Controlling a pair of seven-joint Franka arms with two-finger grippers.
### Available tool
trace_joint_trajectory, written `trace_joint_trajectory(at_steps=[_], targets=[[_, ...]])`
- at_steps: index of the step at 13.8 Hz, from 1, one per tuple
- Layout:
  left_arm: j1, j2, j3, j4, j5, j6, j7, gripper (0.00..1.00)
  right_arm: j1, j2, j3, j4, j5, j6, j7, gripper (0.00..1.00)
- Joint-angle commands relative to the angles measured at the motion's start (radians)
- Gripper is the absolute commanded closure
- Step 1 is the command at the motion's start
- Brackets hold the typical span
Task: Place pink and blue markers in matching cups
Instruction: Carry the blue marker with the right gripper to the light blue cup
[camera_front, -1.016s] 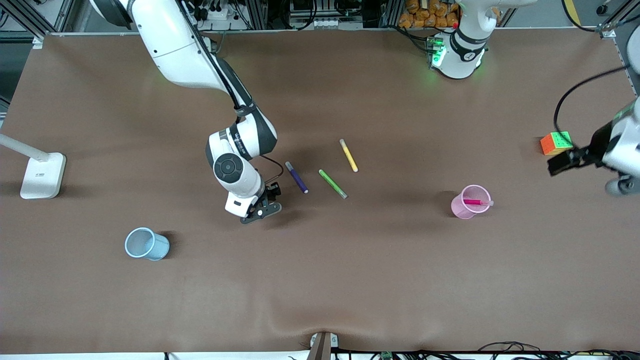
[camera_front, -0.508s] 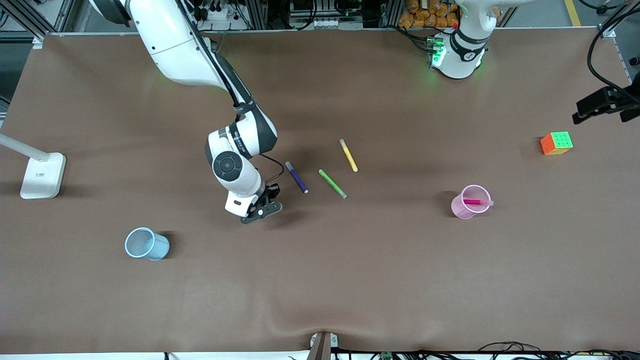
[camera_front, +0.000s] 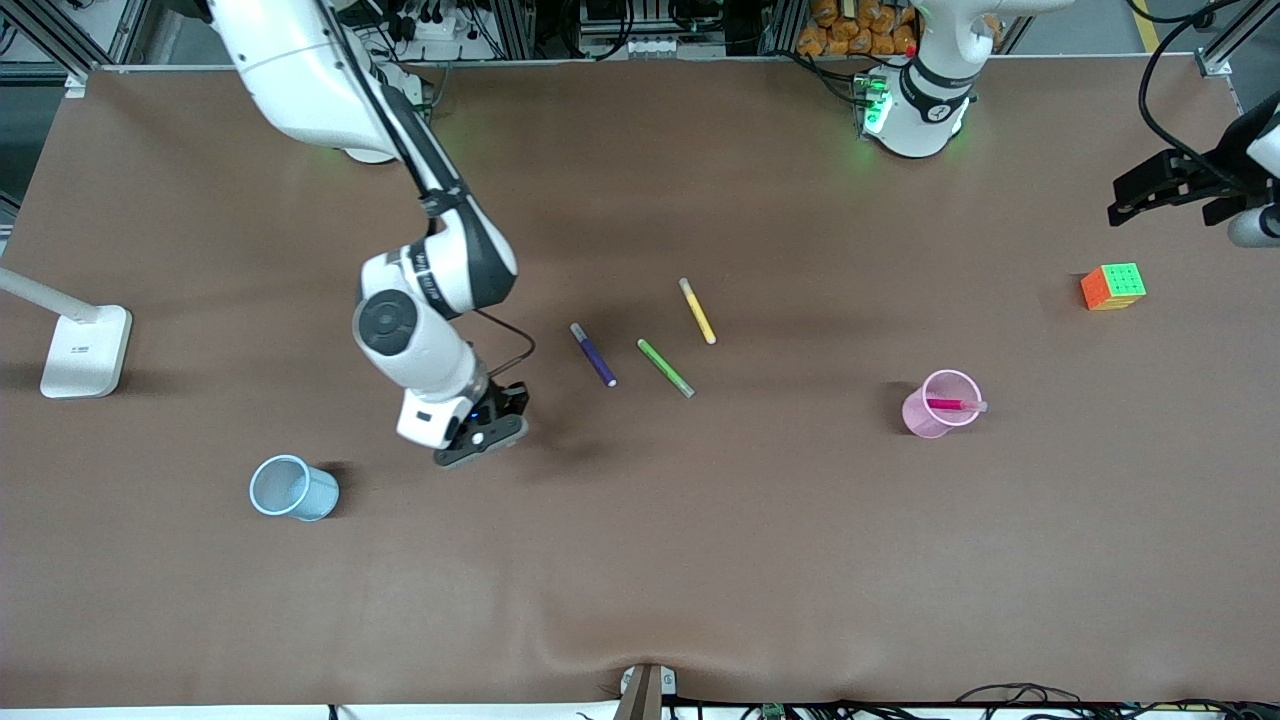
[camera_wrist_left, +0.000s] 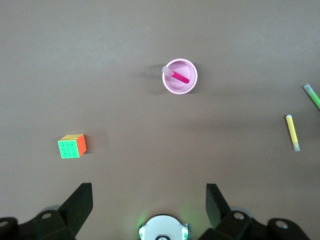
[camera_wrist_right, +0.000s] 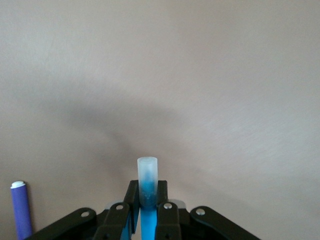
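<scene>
Gripping the blue marker (camera_wrist_right: 147, 192) between closed fingers, your right gripper (camera_front: 478, 437) hangs over bare brown table (camera_front: 700, 560), between the blue cup (camera_front: 293, 488) and the purple marker (camera_front: 593, 354). In the right wrist view the marker's pale cap sticks out past the fingertips, with the purple marker's end showing at the edge.

The blue cup stands upright toward the right arm's end of the table, nearer the front camera than the gripper. The pink cup (camera_front: 940, 403) stands toward the left arm's end, and the pink marker (camera_front: 952, 405) leans inside it, its pale cap resting on the rim.

Your left gripper (camera_wrist_left: 149, 207) waits high over the table's edge near the left arm's base, its jaws spread wide and holding nothing, with a colour cube (camera_front: 1113, 286) on the table near it.

The green marker (camera_front: 665, 367) and yellow marker (camera_front: 697, 311) lie beside the purple one at mid-table.
</scene>
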Motion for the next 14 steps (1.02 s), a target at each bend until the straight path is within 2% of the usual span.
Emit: trace_joint_trajectory(at_steps=[1, 4, 6, 10, 14], targets=[[0.001, -0.033, 0.008, -0.016, 0.005, -0.018, 0.014, 0.0, -0.071, -0.025, 0.019, 0.025, 0.012, -0.001, -0.164, 1.0], [0.005, -0.031, 0.01, -0.015, 0.004, -0.02, 0.012, 0.0, -0.114, -0.055, 0.022, 0.053, 0.013, -0.003, -0.296, 1.0], [0.053, -0.031, 0.007, -0.015, -0.01, -0.021, 0.019, 0.0, -0.151, -0.058, 0.024, 0.076, 0.038, -0.006, -0.4, 1.0], [0.048, -0.021, -0.001, -0.009, -0.01, -0.018, 0.017, 0.0, -0.209, -0.061, 0.022, 0.11, 0.225, -0.055, -0.586, 1.0], [0.051, -0.025, -0.01, -0.01, -0.01, -0.02, 0.006, 0.0, -0.278, -0.059, 0.025, 0.185, 0.282, -0.147, -0.727, 1.0]])
